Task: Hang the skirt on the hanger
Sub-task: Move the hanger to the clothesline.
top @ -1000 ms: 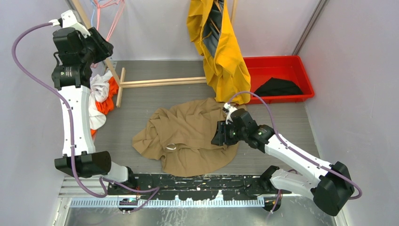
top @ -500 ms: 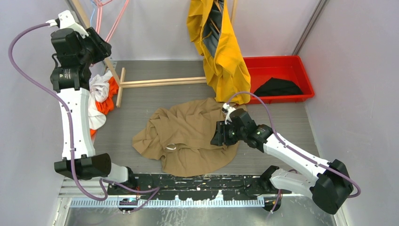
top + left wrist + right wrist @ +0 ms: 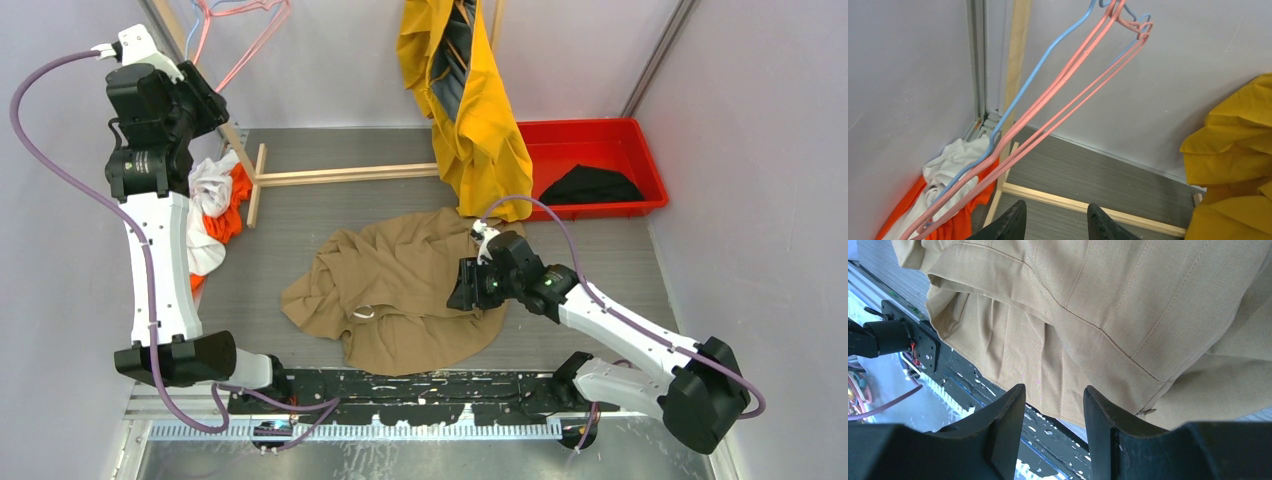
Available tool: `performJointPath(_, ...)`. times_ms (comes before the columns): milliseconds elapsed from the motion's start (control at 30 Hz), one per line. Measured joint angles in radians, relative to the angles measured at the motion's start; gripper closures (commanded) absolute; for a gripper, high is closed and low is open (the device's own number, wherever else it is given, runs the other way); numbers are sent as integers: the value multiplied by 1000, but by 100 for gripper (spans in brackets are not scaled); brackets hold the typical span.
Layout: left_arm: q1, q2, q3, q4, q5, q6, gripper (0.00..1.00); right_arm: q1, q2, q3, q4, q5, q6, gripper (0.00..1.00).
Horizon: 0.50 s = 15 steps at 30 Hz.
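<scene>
Limp tan skirt lies crumpled at centre; it'll sag, so grab the firmer waistband. At its 3 o'clock edge the right gripper gapes empty; the left gripper gapes near hangers at 11 o'clock.

Your top view looks down on the skirt from high on its near side. The right wrist view shares that skirt, very close. The left wrist view faces hangers well beyond the skirt.
</scene>
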Motion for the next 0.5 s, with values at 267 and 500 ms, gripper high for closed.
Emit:
performJointPath(267,0,-2,-6,14,-82,28,51,0,21,0,7,-7,0,49)
performJointPath(500,1,-33,-55,58,-88,51,48,0,49,0,21,-15,-1,49)
